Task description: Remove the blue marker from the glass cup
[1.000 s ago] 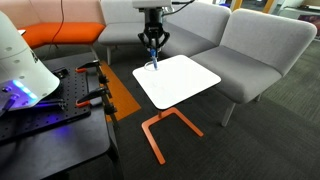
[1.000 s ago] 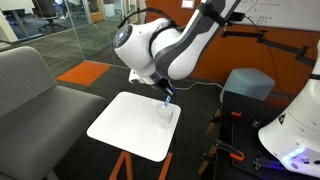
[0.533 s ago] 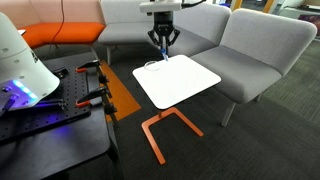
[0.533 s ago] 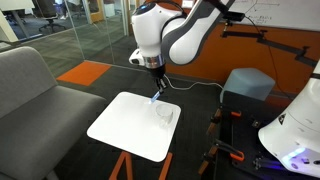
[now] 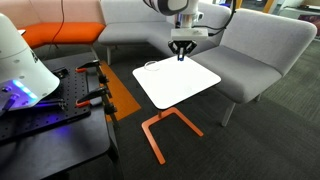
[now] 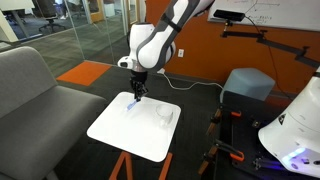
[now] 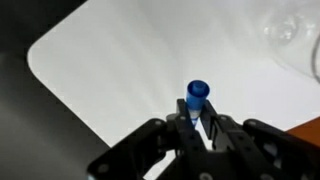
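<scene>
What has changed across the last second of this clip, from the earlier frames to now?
The gripper, shut on the thin blue marker, carried it sideways and down, away from the clear glass cup, above the white square table. The cup and table stayed put, and the grip is unchanged.

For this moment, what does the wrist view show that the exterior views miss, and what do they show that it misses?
Wrist only: a close look at the gripper shut on the blue marker, whose round end faces the camera. Exterior only: the arm in its whole pose, the grey chairs and the table's orange base. Shared: the marker is held clear of the glass cup, above the white tabletop.
</scene>
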`<state>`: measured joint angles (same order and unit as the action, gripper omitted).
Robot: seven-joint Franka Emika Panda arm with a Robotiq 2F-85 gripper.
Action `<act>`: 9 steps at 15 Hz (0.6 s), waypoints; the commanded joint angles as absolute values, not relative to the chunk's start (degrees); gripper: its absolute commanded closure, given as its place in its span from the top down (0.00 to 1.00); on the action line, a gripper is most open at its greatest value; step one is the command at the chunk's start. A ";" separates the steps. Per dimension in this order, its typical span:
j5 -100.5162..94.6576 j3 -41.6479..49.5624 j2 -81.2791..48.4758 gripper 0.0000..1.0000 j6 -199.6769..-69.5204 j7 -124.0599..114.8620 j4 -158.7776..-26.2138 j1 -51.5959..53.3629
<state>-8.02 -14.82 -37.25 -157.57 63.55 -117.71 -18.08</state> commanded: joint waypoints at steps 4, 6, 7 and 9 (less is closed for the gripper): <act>-7.43 -15.73 -55.56 0.05 -143.00 79.28 -93.69 -18.43; -7.07 -14.83 -59.42 0.05 -141.93 79.63 -88.98 -16.98; -7.20 -14.40 -60.74 0.05 -142.23 79.51 -87.11 -16.18; -8.13 -13.03 -62.20 0.05 -141.92 78.64 -84.67 -14.30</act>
